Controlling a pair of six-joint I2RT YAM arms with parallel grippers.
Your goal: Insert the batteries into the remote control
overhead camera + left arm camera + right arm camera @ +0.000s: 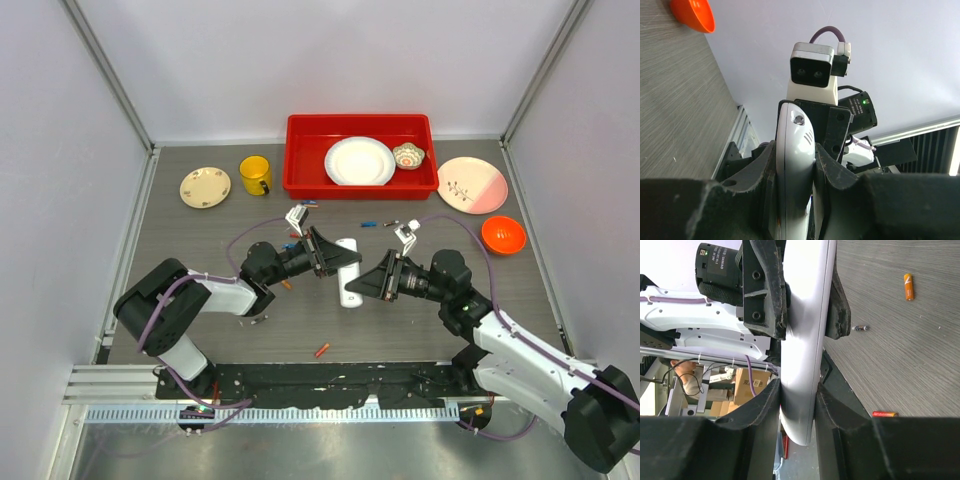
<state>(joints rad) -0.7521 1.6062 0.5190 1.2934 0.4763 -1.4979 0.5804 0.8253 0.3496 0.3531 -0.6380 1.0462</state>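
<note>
The white remote control (pixel 348 272) is held off the table between both grippers. My left gripper (pixel 336 258) is shut on its far part and my right gripper (pixel 360 285) is shut on its near part. In the left wrist view the remote (pixel 796 150) stands edge-on between the pads of my left gripper (pixel 794 165). In the right wrist view the remote (pixel 805 330) is clamped by my right gripper (pixel 797 397), with the left fingers (pixel 837 310) higher up. Loose batteries lie on the table: an orange-red one (pixel 322 350), an orange one (pixel 909 286), a red one (pixel 885 414).
A red tray (pixel 300 150) at the back holds a white plate (pixel 359 161) and a small bowl (pixel 408 155). A yellow mug (pixel 256 175), a cream plate (pixel 205 187), a pink plate (pixel 472 185) and an orange bowl (pixel 503 234) stand around. More batteries (pixel 369 224) lie behind the grippers.
</note>
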